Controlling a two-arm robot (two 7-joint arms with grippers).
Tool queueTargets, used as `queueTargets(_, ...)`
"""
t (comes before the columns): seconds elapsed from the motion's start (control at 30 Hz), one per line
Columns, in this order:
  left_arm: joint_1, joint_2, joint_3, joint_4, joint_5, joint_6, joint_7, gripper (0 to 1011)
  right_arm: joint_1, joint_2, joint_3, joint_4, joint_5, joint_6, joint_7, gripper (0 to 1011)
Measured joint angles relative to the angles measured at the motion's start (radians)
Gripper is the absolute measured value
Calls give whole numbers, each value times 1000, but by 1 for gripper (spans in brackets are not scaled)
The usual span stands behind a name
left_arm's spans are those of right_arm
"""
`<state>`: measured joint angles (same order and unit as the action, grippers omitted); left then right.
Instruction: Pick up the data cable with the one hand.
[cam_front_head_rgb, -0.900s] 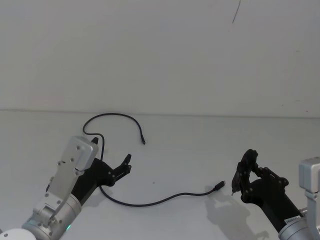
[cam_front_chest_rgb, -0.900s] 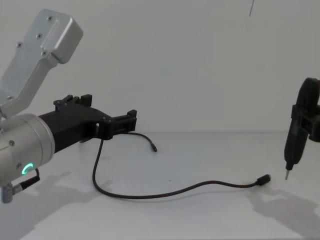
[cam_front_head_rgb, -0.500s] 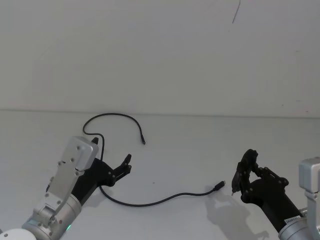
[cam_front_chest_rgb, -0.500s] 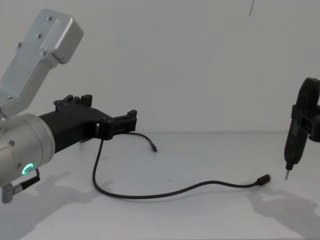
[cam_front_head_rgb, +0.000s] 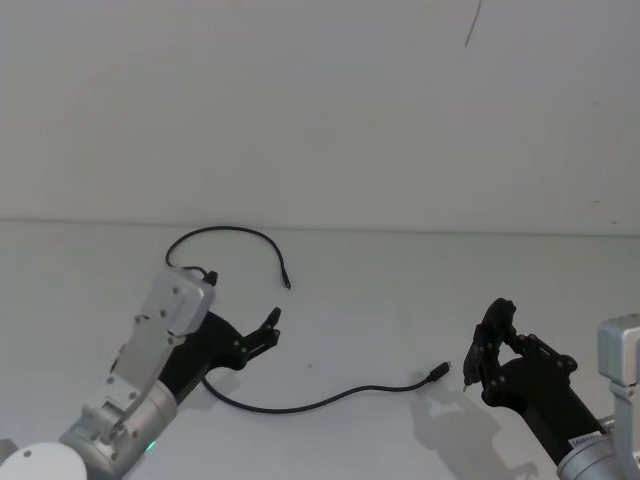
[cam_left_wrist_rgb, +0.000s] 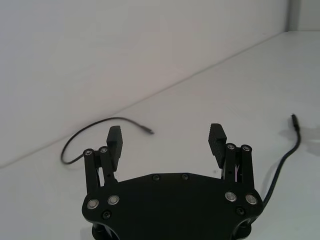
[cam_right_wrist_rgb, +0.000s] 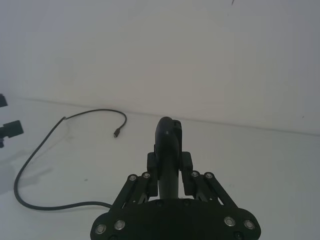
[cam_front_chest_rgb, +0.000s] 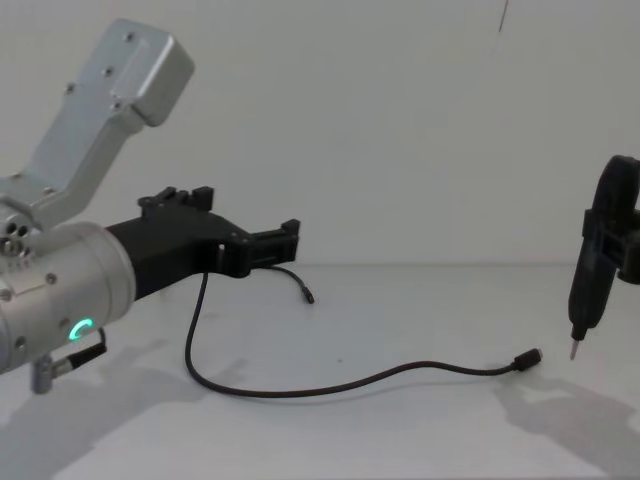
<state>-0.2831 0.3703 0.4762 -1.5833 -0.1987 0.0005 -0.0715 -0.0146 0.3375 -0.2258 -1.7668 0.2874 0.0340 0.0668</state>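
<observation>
The data cable (cam_front_head_rgb: 300, 407) lies slack on the white table, a thin black line with a small plug at each end. One plug (cam_front_head_rgb: 438, 373) rests mid-right and the other plug (cam_front_head_rgb: 287, 285) lies farther back. My left gripper (cam_front_head_rgb: 270, 328) hovers open above the cable's left bend (cam_front_chest_rgb: 195, 345), holding nothing. In the left wrist view its fingers (cam_left_wrist_rgb: 115, 142) stand wide apart, with the cable's far loop (cam_left_wrist_rgb: 95, 131) beyond them. My right gripper (cam_front_head_rgb: 492, 345) waits at the right, shut on a slim black tool (cam_front_chest_rgb: 588, 290) whose pin tip points down near the right plug (cam_front_chest_rgb: 528, 357).
A bare white wall (cam_front_head_rgb: 320, 110) rises behind the table. The white tabletop (cam_front_head_rgb: 380, 300) spreads between the two arms. A thin dark mark (cam_front_head_rgb: 473, 22) shows high on the wall.
My left gripper has moved forward and to the right over the cable's left bend, staying open. The cable and the right arm have not moved.
</observation>
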Motion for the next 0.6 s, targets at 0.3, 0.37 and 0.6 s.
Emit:
queueTargets(0.3, -78, -25, 38, 75, -7, -13, -102, 1001, 0, 0, 0, 0, 0, 0, 0, 269)
queueTargets(0.37, -93, -30, 45, 89, -9, -14, -123, 1001, 0, 0, 0, 0, 0, 0, 0, 269)
queueTargets(0.6, -162, -55, 78, 162, -18, -16, -219, 1001, 0, 0, 0, 0, 0, 0, 0, 269)
